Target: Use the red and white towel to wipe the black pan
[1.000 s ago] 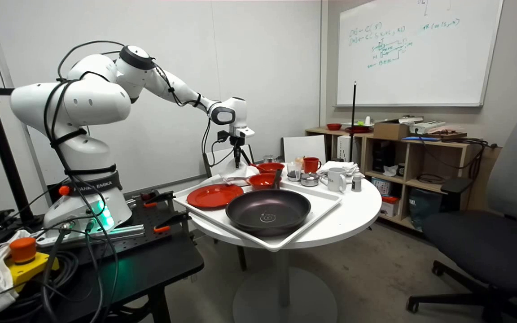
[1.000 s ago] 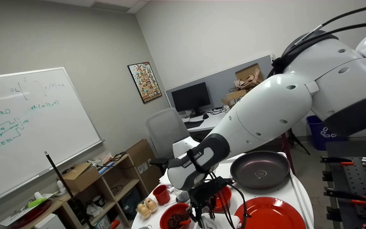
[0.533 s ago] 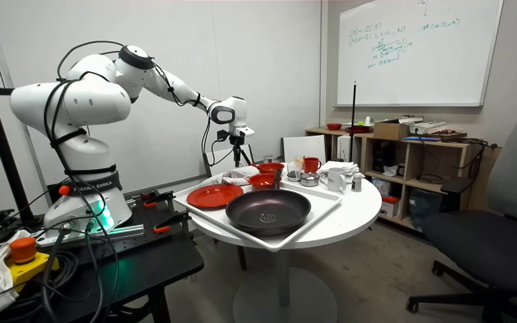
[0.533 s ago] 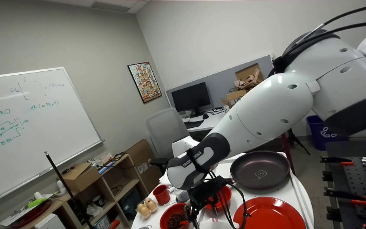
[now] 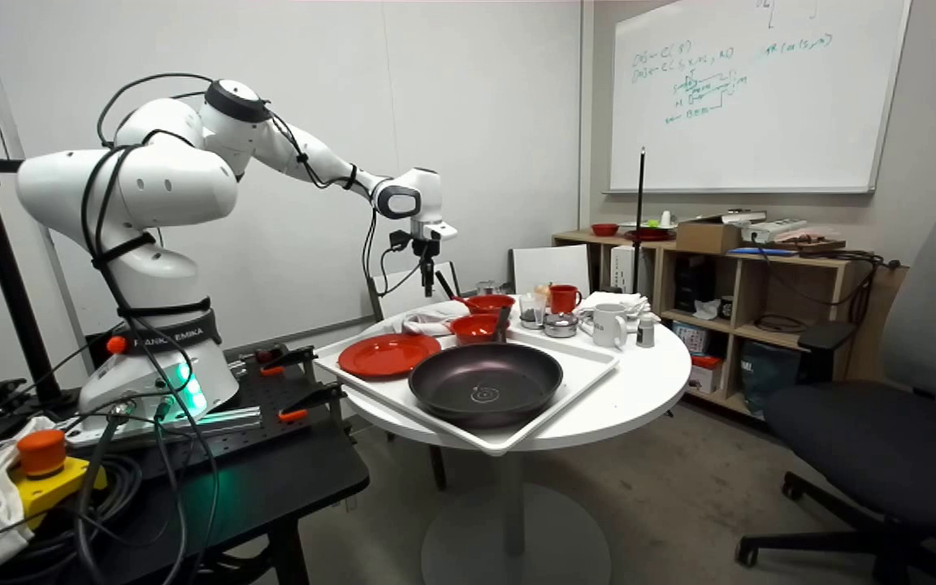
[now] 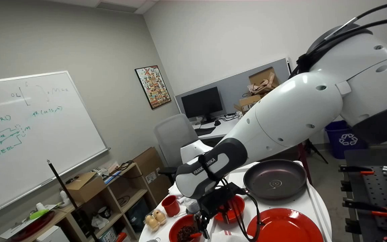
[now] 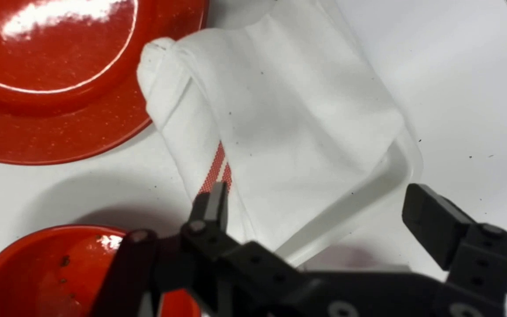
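Hovers w/ gripper (image 7: 317,202) spread wide above the red-&-white towel (image 7: 297,105), w/ both fingers (image 7: 438,224) clear of the cloth. Can see the black pan (image 5: 484,382) on the white tray (image 5: 586,366), near the red plate (image 5: 389,355), in both exterior views. Can also spot, in an exterior view, dk. bits (image 6: 186,232) heaped in a red bowl (image 6: 174,230) &, in wrist view, a few dk. specks (image 7: 64,260) in a 2nd red bowl (image 7: 20,273) near the plate.

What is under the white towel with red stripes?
In the wrist view, the towel lies over part of the white tray; one folded end overlaps the red plate. Anything else beneath is covered and cannot be seen.
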Available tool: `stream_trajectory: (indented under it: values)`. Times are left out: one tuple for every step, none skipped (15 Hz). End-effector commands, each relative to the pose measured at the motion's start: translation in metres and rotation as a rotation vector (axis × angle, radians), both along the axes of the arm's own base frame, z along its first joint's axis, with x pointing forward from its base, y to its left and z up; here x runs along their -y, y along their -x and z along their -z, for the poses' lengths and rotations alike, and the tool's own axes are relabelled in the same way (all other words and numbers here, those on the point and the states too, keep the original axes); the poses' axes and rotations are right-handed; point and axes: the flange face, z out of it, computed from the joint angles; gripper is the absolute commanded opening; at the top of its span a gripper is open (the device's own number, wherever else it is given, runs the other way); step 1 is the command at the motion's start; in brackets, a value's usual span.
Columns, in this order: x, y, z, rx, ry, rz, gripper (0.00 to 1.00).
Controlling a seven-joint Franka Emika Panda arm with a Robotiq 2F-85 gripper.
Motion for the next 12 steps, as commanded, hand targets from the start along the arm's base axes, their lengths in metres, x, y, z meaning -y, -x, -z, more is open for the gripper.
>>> stream_trajectory:
  values:
    - [0.003,0.017,-0.028,0.041,0.019,0.016,1.00]
    - [0.006,0.019,-0.036,0.058,0.029,0.031,1.00]
    - [0.010,0.022,-0.044,0.074,0.043,0.050,1.00]
    - [0.013,0.024,-0.052,0.086,0.048,0.068,1.00]
    - [0.019,0.025,-0.060,0.096,0.055,0.091,1.00]
    - [0.024,0.027,-0.066,0.105,0.064,0.114,1.00]
    - [0.031,0.028,-0.072,0.110,0.067,0.144,1.00]
    - [0.036,0.029,-0.077,0.114,0.075,0.169,1.00]
    - [0.043,0.030,-0.081,0.116,0.079,0.197,1.00]
    - [0.049,0.032,-0.085,0.114,0.085,0.228,1.00]
    - [0.056,0.034,-0.086,0.104,0.089,0.258,1.00]
    - [0.048,0.025,-0.080,0.119,0.092,0.200,1.00]
